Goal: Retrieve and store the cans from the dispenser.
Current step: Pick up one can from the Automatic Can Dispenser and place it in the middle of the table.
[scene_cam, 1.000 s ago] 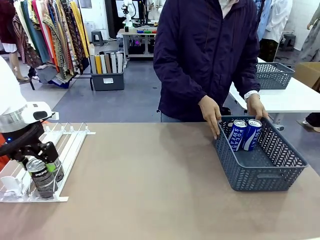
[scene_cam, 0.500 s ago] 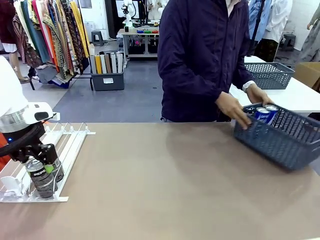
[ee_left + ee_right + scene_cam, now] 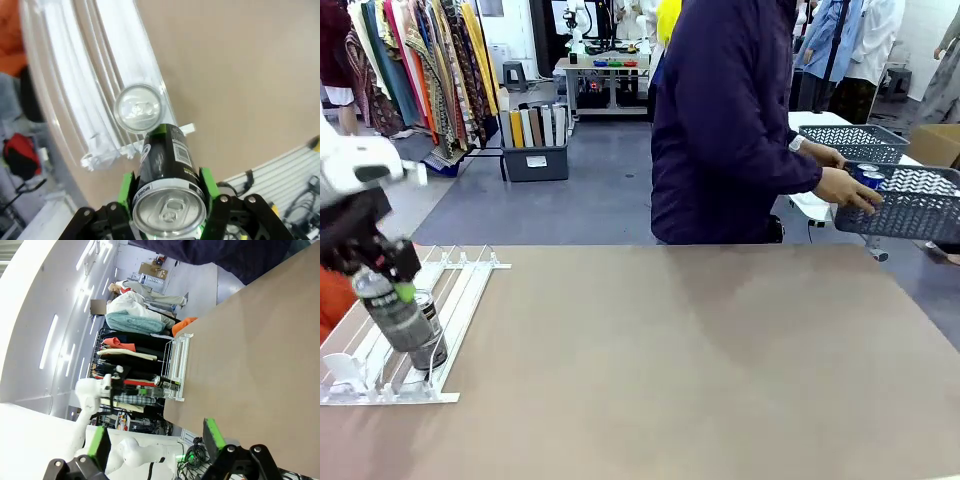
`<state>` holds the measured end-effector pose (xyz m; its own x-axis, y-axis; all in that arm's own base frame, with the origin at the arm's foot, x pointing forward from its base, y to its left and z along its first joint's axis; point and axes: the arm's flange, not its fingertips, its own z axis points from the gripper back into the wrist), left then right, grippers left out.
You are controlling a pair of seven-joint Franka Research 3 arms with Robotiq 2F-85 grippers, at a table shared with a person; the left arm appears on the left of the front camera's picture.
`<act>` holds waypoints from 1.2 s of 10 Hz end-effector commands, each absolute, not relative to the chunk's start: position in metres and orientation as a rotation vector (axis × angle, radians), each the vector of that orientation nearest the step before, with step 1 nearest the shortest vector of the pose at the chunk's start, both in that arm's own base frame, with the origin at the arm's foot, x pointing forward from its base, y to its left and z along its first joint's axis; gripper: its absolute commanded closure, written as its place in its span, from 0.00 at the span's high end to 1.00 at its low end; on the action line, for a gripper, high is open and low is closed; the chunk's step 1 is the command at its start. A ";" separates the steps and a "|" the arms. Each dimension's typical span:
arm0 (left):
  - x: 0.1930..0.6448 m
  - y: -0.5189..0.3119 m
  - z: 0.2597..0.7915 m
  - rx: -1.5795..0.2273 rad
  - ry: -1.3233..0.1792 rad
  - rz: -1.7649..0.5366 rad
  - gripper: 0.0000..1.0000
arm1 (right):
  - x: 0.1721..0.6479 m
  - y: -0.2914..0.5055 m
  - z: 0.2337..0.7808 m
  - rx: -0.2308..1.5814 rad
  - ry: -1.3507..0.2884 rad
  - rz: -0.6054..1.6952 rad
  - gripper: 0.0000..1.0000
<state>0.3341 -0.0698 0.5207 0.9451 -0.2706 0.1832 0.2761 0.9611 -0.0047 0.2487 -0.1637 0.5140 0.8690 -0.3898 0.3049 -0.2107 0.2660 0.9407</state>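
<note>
Left gripper (image 3: 167, 189) sat clamped on a dark can (image 3: 166, 157), tilted just above the dispenser (image 3: 100, 60), freeing it for storage.

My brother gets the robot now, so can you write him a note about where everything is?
Left end effector: shut on a dark can, tilted, just above the dispenser.
Right end effector: open, empty, facing the table.
One more can stands at the dispenser's stop end.
The person's hand holds the grey basket off the table's far right, blue cans inside.
Left to do: store the held can, then fetch the last one.
</note>
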 end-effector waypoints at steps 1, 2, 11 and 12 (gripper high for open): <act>0.325 -0.079 0.580 -0.054 -0.252 -0.340 0.00 | 0.251 -0.163 0.518 1.338 -0.571 -0.120 1.00; 0.319 -0.079 0.603 -0.048 -0.311 -0.321 0.00 | 0.251 -0.163 0.518 1.338 -0.571 -0.120 1.00; 0.323 -0.104 0.604 -0.045 -0.332 -0.318 0.00 | 0.251 -0.163 0.518 1.338 -0.571 -0.120 1.00; 0.347 -0.142 0.601 -0.029 -0.364 -0.333 0.00 | 0.251 -0.163 0.518 1.338 -0.571 -0.120 1.00</act>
<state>0.3236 -0.1069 0.6006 0.8929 -0.3220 0.3148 0.3322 0.9429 0.0220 0.2486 -0.1637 0.5141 0.8689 -0.3896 0.3052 -0.2111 0.2660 0.9406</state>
